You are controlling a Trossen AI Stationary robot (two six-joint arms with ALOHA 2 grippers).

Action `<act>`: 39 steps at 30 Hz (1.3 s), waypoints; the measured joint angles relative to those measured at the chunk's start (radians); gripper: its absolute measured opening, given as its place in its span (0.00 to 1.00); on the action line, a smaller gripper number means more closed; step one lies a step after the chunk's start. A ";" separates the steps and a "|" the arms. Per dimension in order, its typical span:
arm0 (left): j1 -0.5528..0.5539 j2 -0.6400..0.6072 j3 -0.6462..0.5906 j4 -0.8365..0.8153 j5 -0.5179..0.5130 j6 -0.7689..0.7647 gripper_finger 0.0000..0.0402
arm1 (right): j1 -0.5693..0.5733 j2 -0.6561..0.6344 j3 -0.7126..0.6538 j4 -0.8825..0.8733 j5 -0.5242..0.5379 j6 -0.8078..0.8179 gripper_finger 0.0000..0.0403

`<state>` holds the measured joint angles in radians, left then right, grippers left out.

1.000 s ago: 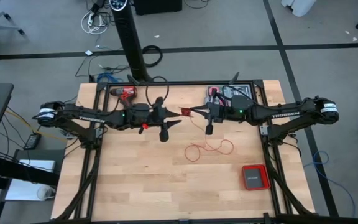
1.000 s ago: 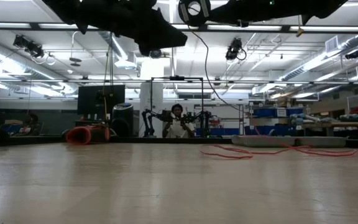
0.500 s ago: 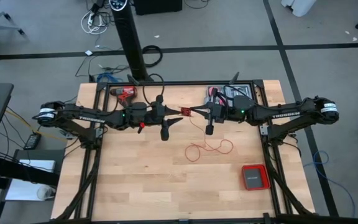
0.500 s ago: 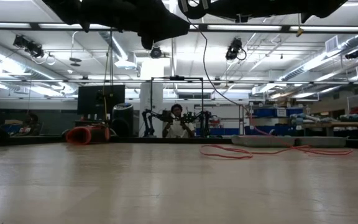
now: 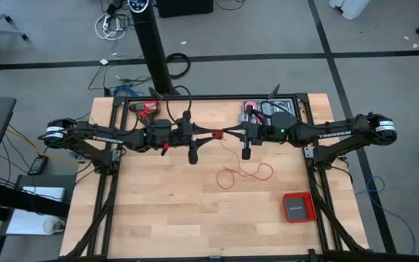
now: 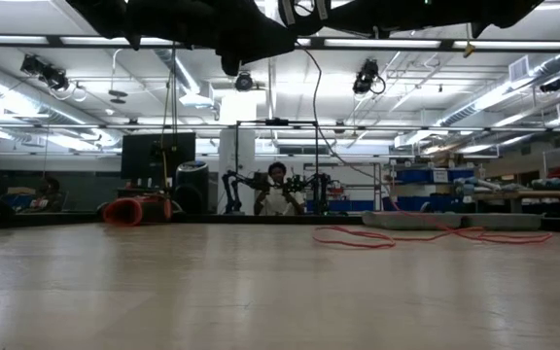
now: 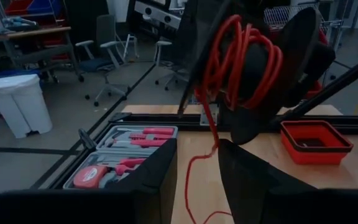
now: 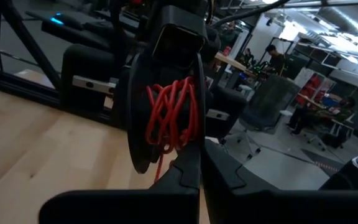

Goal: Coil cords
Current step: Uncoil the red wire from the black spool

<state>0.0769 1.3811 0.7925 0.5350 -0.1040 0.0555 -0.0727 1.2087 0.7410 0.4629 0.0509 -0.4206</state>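
My left end effector (image 5: 204, 136) is part open at the thin, limp red cord (image 5: 244, 173) coil; my right end effector (image 5: 233, 132), fingers together, pinches its strand.

Seen from above, both arms reach toward the middle of the far half of the wooden surface (image 5: 158, 211). The left claw (image 5: 208, 136) and the right claw (image 5: 228, 133) face each other just apart, with a small red coil of cord (image 5: 217, 133) between them. A thin red strand drops from there to loose loops (image 5: 244, 174) lying right of centre. A red-and-black drill (image 5: 146, 109) lies at the far left, an open tool case (image 5: 268, 110) at the far right, and a flat red box (image 5: 297, 207) near right.
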 joint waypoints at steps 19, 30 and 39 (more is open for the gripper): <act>0.000 0.000 0.000 0.006 0.016 0.049 0.17 | -0.011 0.000 0.000 -0.035 -0.049 0.000 0.00; 0.000 -0.002 0.000 -0.051 0.028 0.072 0.00 | -0.017 -0.006 0.000 -0.064 -0.018 0.000 0.00; -0.001 -0.094 0.000 -0.191 0.028 0.073 0.00 | -0.024 -0.019 0.000 -0.162 0.032 0.000 0.00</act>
<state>0.0757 1.2868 0.7925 0.3436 -0.0761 0.1287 -0.0963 1.1892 0.7406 0.3011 0.0826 -0.4210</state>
